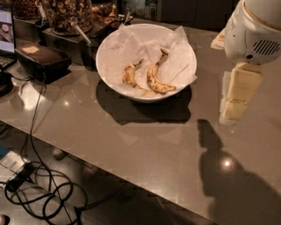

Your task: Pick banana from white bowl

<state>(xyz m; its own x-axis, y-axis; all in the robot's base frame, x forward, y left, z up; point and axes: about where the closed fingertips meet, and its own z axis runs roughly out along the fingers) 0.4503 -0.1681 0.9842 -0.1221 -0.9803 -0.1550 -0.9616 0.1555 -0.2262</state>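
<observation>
The grey, glossy worktop [145, 145] fills most of the view, and its near edge runs diagonally from the left side down toward the bottom right. The robot's white arm housing [257, 30] hangs above the right edge of the worktop. Below it the cream-coloured gripper [232, 110] points down over the surface, well apart from the bowl and holding nothing that can be seen. The gripper is spread fully open. Its dark shadow [219, 176] lies on the worktop toward the near right corner.

The white bowl [102, 66] stands near the far edge of the worktop, about midway between left and right. It is lined with crumpled white paper [175, 61] that rises over the rim on the right. The banana [154, 81] lies in the bowl on the paper, right of the bowl's centre. It is strongly curved, with its dark stem pointing toward the far edge. The shorter banana [129, 75] lies just beside it on the left.

A glass jar [68, 13] of brown pieces stands at the far left corner. A black box [41, 59] sits by the left edge in front of the jar. Black cables [44, 193] coil on the floor below the near edge.
</observation>
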